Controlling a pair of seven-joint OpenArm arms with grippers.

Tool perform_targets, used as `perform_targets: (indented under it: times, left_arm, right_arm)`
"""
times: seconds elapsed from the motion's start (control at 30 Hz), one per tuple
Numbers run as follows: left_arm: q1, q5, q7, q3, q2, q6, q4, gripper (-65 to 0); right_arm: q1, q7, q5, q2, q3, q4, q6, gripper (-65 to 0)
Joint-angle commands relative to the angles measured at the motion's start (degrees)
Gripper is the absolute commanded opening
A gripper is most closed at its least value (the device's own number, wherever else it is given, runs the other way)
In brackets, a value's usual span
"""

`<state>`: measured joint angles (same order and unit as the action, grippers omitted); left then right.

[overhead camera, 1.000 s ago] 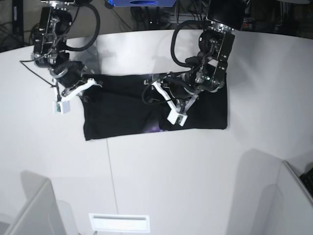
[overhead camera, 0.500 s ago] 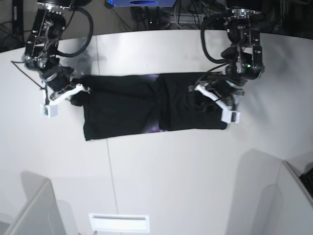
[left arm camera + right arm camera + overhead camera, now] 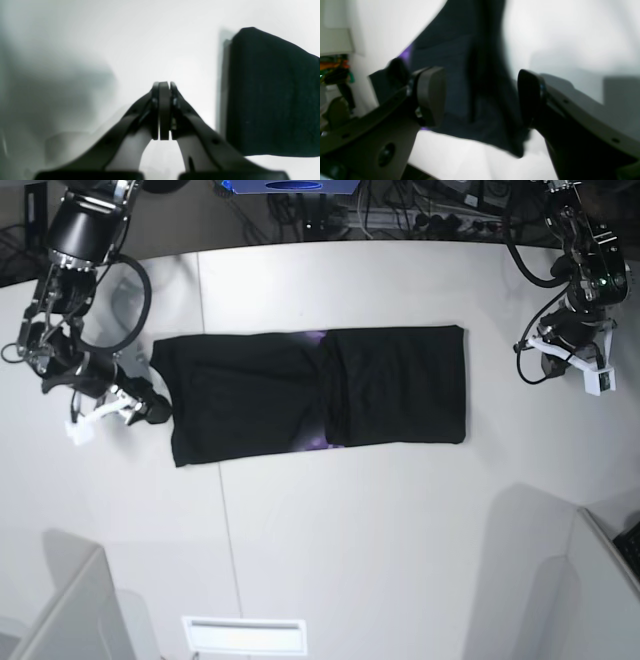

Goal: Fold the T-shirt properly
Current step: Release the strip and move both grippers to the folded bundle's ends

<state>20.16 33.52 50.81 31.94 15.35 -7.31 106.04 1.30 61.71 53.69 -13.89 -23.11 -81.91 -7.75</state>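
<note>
The black T-shirt (image 3: 250,395) lies flat across the table, its right part (image 3: 400,385) folded over the middle, with purple print peeking out at the fold (image 3: 318,442). My right gripper (image 3: 155,408) is at the shirt's left edge. In the right wrist view my right gripper (image 3: 480,100) is open, with dark shirt fabric (image 3: 460,82) showing in the gap beyond the fingers. My left gripper (image 3: 540,358) hovers off the shirt's right side. In the left wrist view my left gripper (image 3: 163,110) is shut and empty, and the shirt's edge (image 3: 270,95) lies to its right.
Grey bin corners stand at the front left (image 3: 60,610) and front right (image 3: 605,580). A white slotted plate (image 3: 243,632) sits at the table's front edge. Cables and equipment (image 3: 330,210) line the back edge.
My left arm has pulled right, off the folded part, and its jaws have shut. My right gripper has opened, let go of the shirt's left edge, and moved down and left.
</note>
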Motion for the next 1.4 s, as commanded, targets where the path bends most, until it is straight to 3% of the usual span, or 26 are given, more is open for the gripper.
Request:
perform_targets:
  times: [0.0,0.23,0.4,0.93,1.03,1.2,1.27,1.37]
  left_arm:
    - [-0.16,0.46,-1.18,0.80,0.69,-0.12,1.08,-65.0]
    - [0.36,0.46,-1.18,0.45,0.95,-0.12,-0.59,-65.0]
    - [0.28,0.46,-1.27,0.45,1.04,-0.12,-2.79,-65.0]
    - [-1.39,0.46,-1.36,0.45,0.87,-0.12,-5.86,-65.0]
    - [-2.19,0.46,-1.36,-2.45,1.04,-0.12,-5.95,-65.0]
    - [-4.91,-6.22,-1.36,-7.55,0.51,-0.12,-8.85,-65.0]
    - [-5.97,-8.95,-1.44,-9.31,-0.45,-0.12,-10.17,-65.0]
    - [-7.46,-11.23,-1.44,-10.63,-1.77,-0.12,-11.23,-65.0]
  right_arm:
    - [1.73,-0.92,2.18,-1.01,0.92,-0.24,-0.47,-23.3]
    - [5.78,-2.86,1.82,-3.56,5.66,8.37,-0.47,-22.8]
    - [5.78,-7.08,1.91,-6.37,13.14,10.66,-0.47,-22.7]
    - [2.35,-8.75,2.09,-5.93,20.87,10.04,-0.56,-23.1]
    - [2.08,-8.75,2.00,-4.70,20.87,10.30,-0.56,-23.1]
    - [1.91,-8.83,1.91,-4.53,20.87,10.57,-0.56,-23.4]
    - [1.82,-8.83,1.91,-4.53,20.87,10.57,-0.56,-26.3]
    - [1.73,-8.83,1.91,-4.53,20.96,10.66,-0.56,-35.6]
